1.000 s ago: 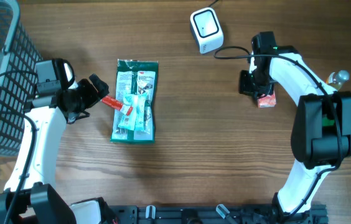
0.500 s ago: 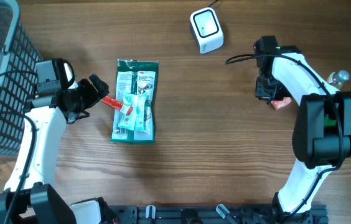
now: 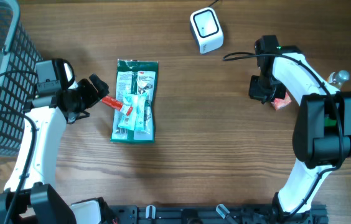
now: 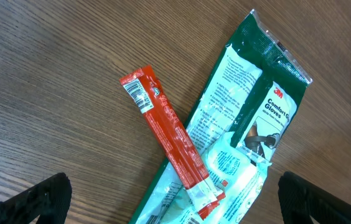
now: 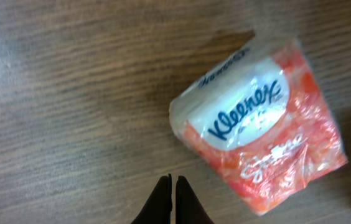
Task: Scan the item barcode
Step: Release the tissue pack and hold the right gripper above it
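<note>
The right gripper (image 5: 172,200) has its fingers pressed together and grips nothing. Its tips point down at the wooden table (image 3: 200,143). The Kleenex tissue pack (image 5: 259,134) lies flat just beside them, label up and apart from the tips. From overhead, the right arm's wrist covers part of the pack (image 3: 279,103) and stands on its scanner side. The white barcode scanner (image 3: 206,30) sits well apart, towards the far edge.

The left gripper (image 3: 99,93) is spread wide over a red stick packet (image 4: 169,134). That packet has a barcode at its far end and lies slanted across a green 3M Comfort Grip Gloves package (image 4: 250,118). A dark wire basket (image 3: 4,74) stands at the left edge.
</note>
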Robot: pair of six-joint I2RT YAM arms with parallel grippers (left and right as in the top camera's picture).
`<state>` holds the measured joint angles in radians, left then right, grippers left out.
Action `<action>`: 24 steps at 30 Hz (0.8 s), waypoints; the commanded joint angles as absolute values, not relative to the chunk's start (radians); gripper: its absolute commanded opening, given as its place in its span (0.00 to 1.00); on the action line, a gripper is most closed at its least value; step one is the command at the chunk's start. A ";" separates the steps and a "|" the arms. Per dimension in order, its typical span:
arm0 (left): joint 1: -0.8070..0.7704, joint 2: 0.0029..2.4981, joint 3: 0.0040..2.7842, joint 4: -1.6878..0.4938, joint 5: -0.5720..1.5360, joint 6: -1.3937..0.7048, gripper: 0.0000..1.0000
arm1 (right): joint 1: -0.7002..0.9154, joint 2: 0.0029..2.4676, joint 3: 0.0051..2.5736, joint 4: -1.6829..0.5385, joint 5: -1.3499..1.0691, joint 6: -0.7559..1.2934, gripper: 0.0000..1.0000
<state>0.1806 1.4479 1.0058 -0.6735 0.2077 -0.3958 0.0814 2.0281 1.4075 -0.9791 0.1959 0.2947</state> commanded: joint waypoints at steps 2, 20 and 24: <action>0.181 1.442 1.015 -0.671 0.212 -0.401 1.00 | 0.079 2.047 1.398 -0.958 0.374 0.272 0.05; 0.181 1.442 1.015 -0.671 0.212 -0.401 1.00 | 0.070 2.047 1.398 -0.968 0.157 0.232 0.11; 0.181 1.442 1.015 -0.671 0.212 -0.401 1.00 | 0.071 2.059 1.398 -0.948 0.196 0.213 0.12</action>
